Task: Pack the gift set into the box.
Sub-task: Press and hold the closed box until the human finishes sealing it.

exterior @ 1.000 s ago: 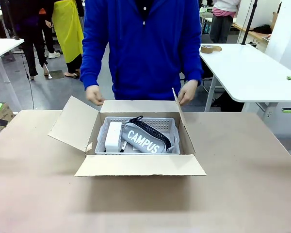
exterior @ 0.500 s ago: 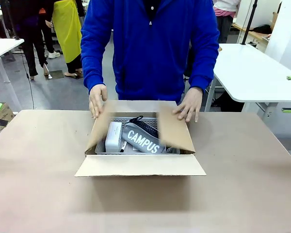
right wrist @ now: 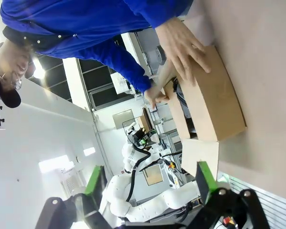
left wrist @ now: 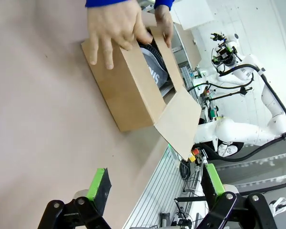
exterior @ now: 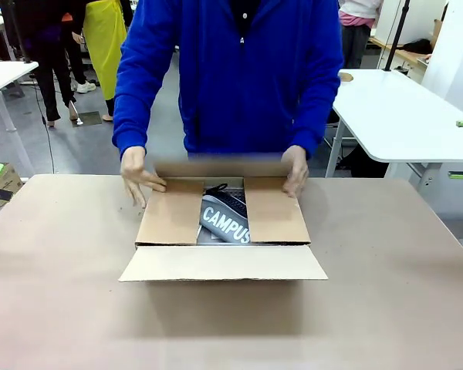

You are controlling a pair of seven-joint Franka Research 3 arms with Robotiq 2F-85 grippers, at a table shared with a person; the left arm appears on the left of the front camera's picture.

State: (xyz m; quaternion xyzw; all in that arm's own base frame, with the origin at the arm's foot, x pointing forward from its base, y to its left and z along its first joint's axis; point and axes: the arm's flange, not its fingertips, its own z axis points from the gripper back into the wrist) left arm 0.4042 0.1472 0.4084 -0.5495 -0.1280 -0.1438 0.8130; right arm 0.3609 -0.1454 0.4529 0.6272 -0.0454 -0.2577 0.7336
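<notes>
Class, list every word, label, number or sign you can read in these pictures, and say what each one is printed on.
"CAMPUS": white capitals on the grey pouch lying inside the box, read in the front view.
Left wrist view: the same print shows sideways and partly covered by cardboard, with too little of it to read.
Cardboard of the box: no print that can be made out.
Background: any labels there are too small or blurred to read.
</notes>
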